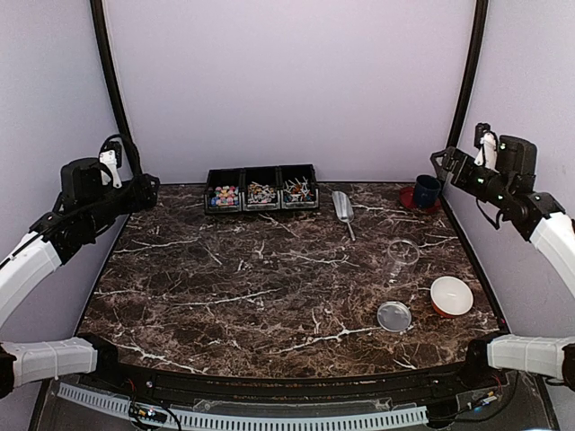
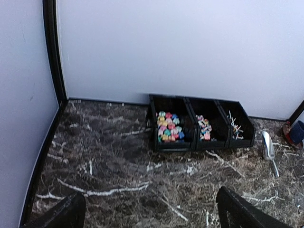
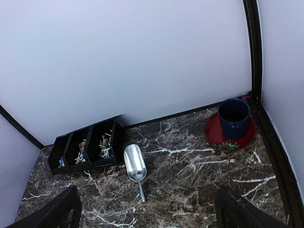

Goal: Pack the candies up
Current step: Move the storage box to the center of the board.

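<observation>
- Left gripper (image 2: pixel 151 194), right gripper (image 3: pixel 146 191): both spread wide, empty.
- Scoop (image 3: pixel 135 164): thin handle flat on table (image 1: pixel 225 296); likely to slip.
- Candies (image 2: pixel 169 127): tiny; may spill beside clear jar (image 1: pixel 402 253).

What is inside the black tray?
The tray has three compartments: pastel candies on the left, small wrapped pieces in the middle, stick pieces on the right. Its floor under the piles is hidden.

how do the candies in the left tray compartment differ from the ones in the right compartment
The left compartment's candies are chunky, brightly multicoloured pieces piled in a heap; the right compartment's candies are sparser, with thin white sticks poking out. Both lie loose in the black tray.
</observation>
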Tool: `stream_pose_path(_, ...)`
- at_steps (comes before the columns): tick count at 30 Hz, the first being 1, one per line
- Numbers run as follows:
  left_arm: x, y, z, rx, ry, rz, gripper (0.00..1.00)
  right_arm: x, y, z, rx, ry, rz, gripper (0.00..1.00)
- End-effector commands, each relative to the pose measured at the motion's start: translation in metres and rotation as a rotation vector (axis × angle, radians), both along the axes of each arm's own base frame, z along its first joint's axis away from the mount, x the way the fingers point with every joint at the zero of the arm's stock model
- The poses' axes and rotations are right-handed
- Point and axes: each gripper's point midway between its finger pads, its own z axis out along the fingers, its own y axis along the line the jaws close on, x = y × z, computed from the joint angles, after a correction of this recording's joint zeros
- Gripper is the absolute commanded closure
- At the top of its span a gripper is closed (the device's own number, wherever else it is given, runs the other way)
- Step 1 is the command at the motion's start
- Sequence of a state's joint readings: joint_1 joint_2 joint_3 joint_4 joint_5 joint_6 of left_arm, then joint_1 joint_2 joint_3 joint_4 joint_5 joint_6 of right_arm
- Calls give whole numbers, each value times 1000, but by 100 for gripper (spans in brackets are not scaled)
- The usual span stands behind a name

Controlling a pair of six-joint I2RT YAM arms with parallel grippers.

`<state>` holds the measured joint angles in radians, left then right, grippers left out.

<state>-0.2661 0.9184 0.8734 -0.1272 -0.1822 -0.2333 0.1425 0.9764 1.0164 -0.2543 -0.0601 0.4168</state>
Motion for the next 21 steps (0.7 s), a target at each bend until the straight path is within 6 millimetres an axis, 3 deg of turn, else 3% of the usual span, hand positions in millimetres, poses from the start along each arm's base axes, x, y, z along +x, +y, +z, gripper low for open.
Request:
stream_pose_path(1, -25, 8, -35, -83, 183, 44, 1, -6, 10, -19, 61, 76, 64, 2)
stream_pose_path(5, -33, 1, -32, -101, 140, -18, 1, 2, 17, -25, 67, 105, 83, 2)
stream_pose_path(9, -31, -1, -52, -44, 210, -34, 1, 27, 27, -35, -63, 207, 37, 2)
stream_pose_path(14, -24, -1, -83, -14, 305, -25, 1, 66, 62, -46, -192, 262, 25, 2)
stream_pose_path(19, -25, -13, -89, -49, 314, -83, 1, 100, 101, -52, -254, 268, 52, 2)
stream_pose_path(21, -27, -20, -89, -59, 295, -132, 1, 119, 123, -66, -306, 293, 64, 2)
